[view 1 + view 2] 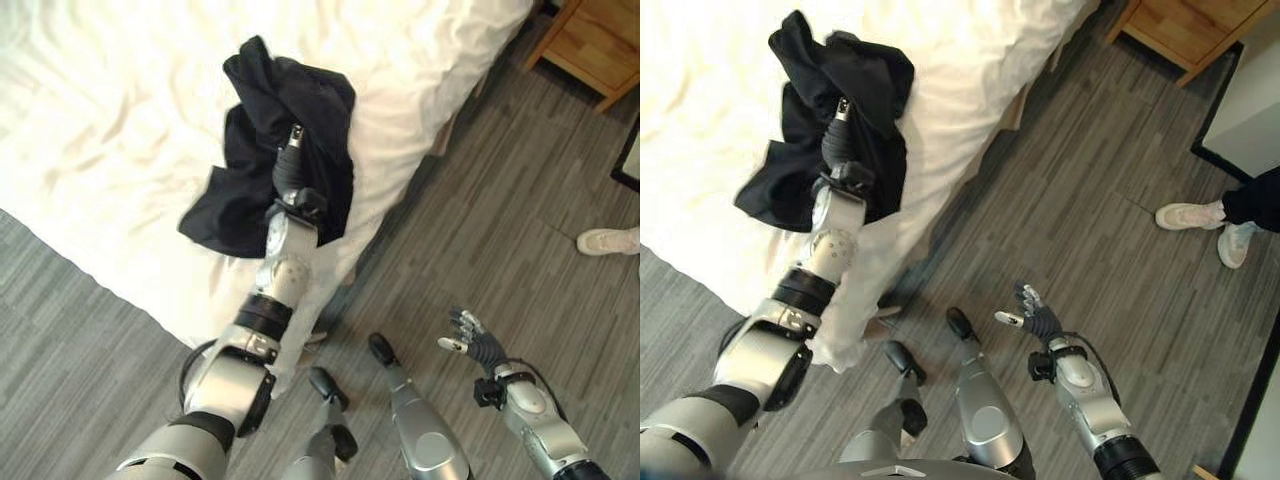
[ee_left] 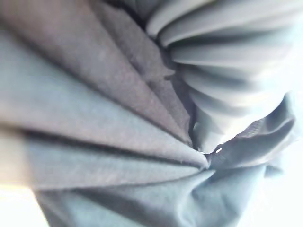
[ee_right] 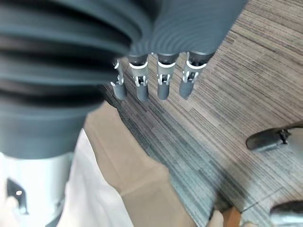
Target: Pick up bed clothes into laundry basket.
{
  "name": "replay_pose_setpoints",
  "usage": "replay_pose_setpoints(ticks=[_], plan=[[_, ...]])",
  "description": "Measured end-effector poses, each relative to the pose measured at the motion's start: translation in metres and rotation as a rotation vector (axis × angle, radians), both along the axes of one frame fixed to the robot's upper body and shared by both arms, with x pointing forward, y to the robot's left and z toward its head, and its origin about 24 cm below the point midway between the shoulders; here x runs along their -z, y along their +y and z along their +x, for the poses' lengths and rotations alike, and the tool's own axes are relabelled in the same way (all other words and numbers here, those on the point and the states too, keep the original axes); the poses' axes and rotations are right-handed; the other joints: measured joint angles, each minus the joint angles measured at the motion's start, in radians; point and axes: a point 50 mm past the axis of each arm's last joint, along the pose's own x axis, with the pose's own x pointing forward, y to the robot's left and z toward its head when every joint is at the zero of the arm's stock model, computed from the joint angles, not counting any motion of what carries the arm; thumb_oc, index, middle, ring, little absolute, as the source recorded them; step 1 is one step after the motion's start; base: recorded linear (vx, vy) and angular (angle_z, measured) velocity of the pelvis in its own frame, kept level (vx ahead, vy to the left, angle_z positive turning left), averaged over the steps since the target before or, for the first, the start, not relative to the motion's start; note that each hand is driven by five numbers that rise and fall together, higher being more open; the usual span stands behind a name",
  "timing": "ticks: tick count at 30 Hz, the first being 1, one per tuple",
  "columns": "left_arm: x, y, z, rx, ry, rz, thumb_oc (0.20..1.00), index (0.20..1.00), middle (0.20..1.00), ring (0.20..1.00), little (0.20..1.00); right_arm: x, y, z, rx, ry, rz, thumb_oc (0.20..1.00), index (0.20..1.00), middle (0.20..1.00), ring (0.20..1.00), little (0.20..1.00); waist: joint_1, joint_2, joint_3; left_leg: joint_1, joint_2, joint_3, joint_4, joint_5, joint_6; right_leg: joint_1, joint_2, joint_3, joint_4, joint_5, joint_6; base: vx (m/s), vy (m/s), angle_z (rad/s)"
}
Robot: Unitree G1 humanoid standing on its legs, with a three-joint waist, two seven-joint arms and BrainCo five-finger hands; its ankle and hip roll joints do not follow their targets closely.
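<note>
A black garment (image 1: 255,185) lies bunched near the edge of the white bed (image 1: 110,120). My left hand (image 1: 289,165) reaches into the middle of it, with cloth draped around the hand on both sides. In the left wrist view, dark folds of the garment (image 2: 118,142) run together toward one spot beside the hand's ribbed cover (image 2: 227,61). My right hand (image 1: 1038,320) hovers low over the wooden floor, off the bed, holding nothing. Its fingers (image 3: 162,85) are straight and spread.
The bed's side drops to a grey wood-plank floor (image 1: 500,180). A wooden nightstand (image 1: 590,40) stands at the far right. A person's pale shoes (image 1: 1190,215) are on the floor to the right. The bed's sheet and beige base (image 3: 137,179) are close to my left arm.
</note>
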Motion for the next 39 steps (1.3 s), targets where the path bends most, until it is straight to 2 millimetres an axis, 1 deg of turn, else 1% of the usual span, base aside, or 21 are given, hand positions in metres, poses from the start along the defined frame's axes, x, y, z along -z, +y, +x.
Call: replay_pose_setpoints(ticks=[2, 6, 9, 13, 14, 19, 23, 25, 26, 27, 28, 29, 31, 32, 33, 34, 35, 36, 37, 38, 39], plan=[[-0.008, 0.002, -0.003, -0.011, -0.049, -0.022, 0.2, 0.2, 0.2, 0.2, 0.2, 0.001, -0.001, -0.001, -0.01, 0.003, -0.012, 1.0, 1.0, 1.0, 1.0, 1.0, 0.005, 0.002, 0.0, 0.031, 0.005, -0.003, -0.004, -0.015, -0.015, 0.041, 0.001, -0.003, -0.019, -0.003, 0.0, 0.08, 0.001, 0.04], [-0.015, 0.004, -0.01, -0.004, -0.104, -0.036, 0.2, 0.2, 0.2, 0.2, 0.2, 0.001, -0.003, -0.002, -0.019, 0.008, -0.04, 1.0, 1.0, 1.0, 1.0, 1.0, 0.009, 0.004, 0.0, 0.086, 0.009, -0.015, -0.004, -0.019, -0.016, 0.1, 0.002, -0.01, -0.02, -0.01, -0.008, 0.05, 0.004, 0.04], [-0.014, 0.004, -0.015, 0.005, -0.121, -0.044, 0.2, 0.2, 0.2, 0.2, 0.2, 0.0, -0.005, -0.002, -0.031, 0.008, -0.044, 1.0, 1.0, 1.0, 1.0, 1.0, 0.013, 0.016, -0.018, 0.128, 0.014, -0.026, -0.004, -0.031, -0.018, 0.148, 0.01, -0.019, -0.021, -0.018, -0.014, 0.04, 0.01, 0.08], [-0.012, 0.017, -0.014, -0.017, -0.123, 0.01, 0.2, 0.2, 0.2, 0.2, 0.2, 0.004, -0.011, -0.001, -0.016, 0.03, -0.048, 1.0, 1.0, 1.0, 1.0, 1.0, 0.038, 0.022, -0.033, 0.21, 0.024, -0.031, -0.004, -0.032, -0.012, 0.231, 0.016, -0.03, -0.021, -0.024, -0.025, 0.0, 0.012, 0.03], [-0.008, 0.018, -0.014, -0.021, -0.111, 0.012, 0.2, 0.2, 0.2, 0.2, 0.2, 0.005, -0.013, 0.0, -0.009, 0.039, -0.052, 1.0, 1.0, 1.0, 1.0, 1.0, 0.042, 0.029, -0.063, 0.211, 0.025, -0.035, -0.004, -0.037, -0.006, 0.234, 0.017, -0.037, -0.021, -0.032, -0.03, -0.02, 0.033, 0.12], [0.004, 0.023, -0.01, -0.027, -0.063, 0.041, 0.2, 0.2, 0.2, 0.2, 0.2, 0.037, -0.035, -0.007, 0.111, 0.195, -0.08, 1.0, 1.0, 1.0, 1.0, 1.0, 0.062, 0.017, -0.142, 0.261, 0.027, -0.053, -0.004, -0.042, -0.008, 0.289, 0.021, -0.046, -0.021, -0.042, -0.032, -0.01, 0.066, 0.08], [0.026, 0.03, -0.01, -0.046, 0.015, 0.065, 0.2, 0.2, 0.2, 0.2, 0.2, 0.069, -0.077, -0.046, 0.35, 0.39, -0.117, 1.0, 1.0, 1.0, 1.0, 1.0, 0.061, 0.015, -0.188, 0.296, 0.02, -0.035, -0.005, -0.06, -0.002, 0.314, 0.016, -0.025, -0.021, -0.062, -0.015, -0.06, 0.068, -0.1], [0.027, 0.03, -0.011, -0.044, 0.017, 0.058, 0.2, 0.2, 0.2, 0.2, 0.2, 0.081, -0.085, -0.07, 0.418, 0.462, -0.114, 1.0, 1.0, 1.0, 1.0, 1.0, 0.044, -0.009, -0.184, 0.293, 0.004, -0.011, 0.002, -0.059, -0.002, 0.29, 0.016, 0.014, -0.014, -0.055, -0.01, -0.19, 0.063, -0.41], [0.03, 0.032, -0.015, -0.049, 0.015, 0.052, 0.2, 0.2, 0.2, 0.2, 0.2, 0.088, -0.089, -0.082, 0.496, 0.492, -0.084, 1.0, 1.0, 1.0, 1.0, 1.0, 0.034, -0.012, -0.184, 0.293, 0.005, 0.011, 0.002, -0.054, 0.009, 0.271, 0.019, 0.038, 0.01, -0.044, -0.012, -0.27, 0.01, -0.69], [0.032, 0.035, -0.018, -0.055, 0.016, 0.051, 0.2, 0.2, 0.2, 0.2, 0.2, 0.094, -0.093, -0.091, 0.545, 0.544, -0.086, 1.0, 1.0, 1.0, 1.0, 1.0, 0.033, -0.009, -0.188, 0.293, 0.015, 0.04, -0.005, -0.065, 0.015, 0.262, 0.023, 0.057, 0.019, -0.049, 0.001, -0.17, 0.01, -0.81], [0.036, 0.032, -0.018, -0.042, 0.03, 0.062, 0.2, 0.2, 0.2, 0.2, 0.2, 0.104, -0.099, -0.118, 0.606, 0.643, -0.098, 1.0, 1.0, 1.0, 1.0, 1.0, 0.004, -0.033, -0.179, 0.284, 0.01, 0.062, -0.004, -0.068, 0.019, 0.242, 0.02, 0.079, 0.016, -0.048, 0.008, -0.3, 0.031, -0.62], [0.037, 0.025, -0.019, -0.03, 0.027, 0.055, 0.2, 0.2, 0.2, 0.2, 0.2, 0.11, -0.104, -0.144, 0.699, 0.693, -0.074, 1.0, 1.0, 1.0, 1.0, 1.0, -0.014, -0.041, -0.179, 0.256, 0.006, 0.068, -0.004, -0.066, 0.022, 0.199, 0.021, 0.088, 0.045, -0.053, 0.016, -0.25, 0.001, -0.28], [0.036, 0.016, -0.019, -0.001, 0.019, 0.086, 0.2, 0.2, 0.2, 0.2, 0.2, 0.121, -0.104, -0.18, 0.834, 0.822, -0.044, 1.0, 1.0, 1.0, 1.0, 1.0, -0.034, -0.049, -0.165, 0.212, -0.004, 0.068, -0.004, -0.053, 0.053, 0.132, 0.016, 0.098, 0.088, -0.035, 0.047, -0.26, -0.007, -0.26], [0.037, 0.015, -0.019, 0.017, 0.026, 0.129, 0.2, 0.2, 0.2, 0.2, 0.2, 0.127, -0.1, -0.201, 0.927, 0.91, -0.016, 1.0, 1.0, 1.0, 1.0, 1.0, -0.05, -0.058, -0.13, 0.198, 0.014, 0.089, 0.002, -0.03, 0.1, 0.112, 0.016, 0.003, 0.072, -0.018, 0.125, -0.15, 0.032, -0.66], [0.042, 0.019, -0.019, 0.014, 0.049, 0.153, 0.2, 0.2, 0.2, 0.2, 0.2, 0.129, -0.097, -0.213, 0.962, 0.963, -0.01, 1.0, 1.0, 1.0, 1.0, 1.0, -0.042, -0.063, -0.118, 0.197, 0.034, 0.118, -0.004, -0.033, 0.1, 0.082, 0.01, -0.094, 0.15, -0.057, 0.058, -0.16, 0.056, -0.76], [0.049, 0.021, -0.018, 0.007, 0.079, 0.162, 0.2, 0.2, 0.2, 0.2, 0.2, 0.128, -0.1, -0.222, 0.988, 0.976, -0.007, 1.0, 1.0, 1.0, 1.0, 1.0, -0.041, -0.055, -0.108, 0.209, 0.047, 0.156, 0.003, -0.03, 0.103, 0.088, -0.008, -0.166, 0.205, -0.078, 0.028, -0.16, 0.056, -0.9], [0.051, 0.022, -0.017, 0.001, 0.091, 0.161, 0.2, 0.2, 0.2, 0.2, 0.2, 0.126, -0.103, -0.223, 0.996, 0.967, -0.01, 1.0, 1.0, 1.0, 1.0, 1.0, -0.035, -0.049, -0.096, 0.224, 0.057, 0.187, 0.003, -0.024, 0.095, 0.095, -0.029, -0.207, 0.268, -0.114, 0.03, -0.21, 0.046, -1.06], [0.051, 0.025, -0.017, -0.009, 0.091, 0.161, 0.2, 0.2, 0.2, 0.2, 0.2, 0.124, -0.108, -0.221, 1.007, 0.955, -0.013, 1.0, 1.0, 1.0, 1.0, 1.0, -0.006, -0.036, -0.079, 0.252, 0.087, 0.261, -0.001, -0.025, 0.098, 0.094, -0.071, -0.34, 0.393, -0.164, -0.002, -0.16, 0.004, -1.43], [0.048, 0.028, -0.017, -0.02, 0.084, 0.166, 0.2, 0.2, 0.2, 0.2, 0.2, 0.121, -0.115, -0.211, 1.013, 0.926, -0.013, 1.0, 1.0, 1.0, 1.0, 1.0, 0.017, -0.019, -0.071, 0.272, 0.115, 0.345, 0.005, -0.029, 0.091, 0.116, -0.094, -0.431, 0.492, -0.193, 0.001, -0.16, 0.011, -2.11], [0.043, 0.043, -0.016, -0.056, 0.07, 0.196, 0.2, 0.2, 0.2, 0.2, 0.2, 0.118, -0.12, -0.195, 0.993, 0.895, -0.022, 1.0, 1.0, 1.0, 1.0, 1.0, 0.063, 0.004, -0.075, 0.307, 0.15, 0.443, 0.0, -0.033, 0.082, 0.156, -0.165, -0.538, 0.624, -0.223, -0.009, -0.09, -0.052, -2.5], [0.039, 0.047, -0.016, -0.066, 0.053, 0.217, 0.2, 0.2, 0.2, 0.2, 0.2, 0.116, -0.122, -0.187, 0.984, 0.863, -0.021, 1.0, 1.0, 1.0, 1.0, 1.0, 0.104, 0.009, -0.083, 0.33, 0.161, 0.49, 0.001, -0.05, 0.069, 0.202, -0.211, -0.61, 0.64, -0.222, 0.01, -0.12, -0.093, -2.33]])
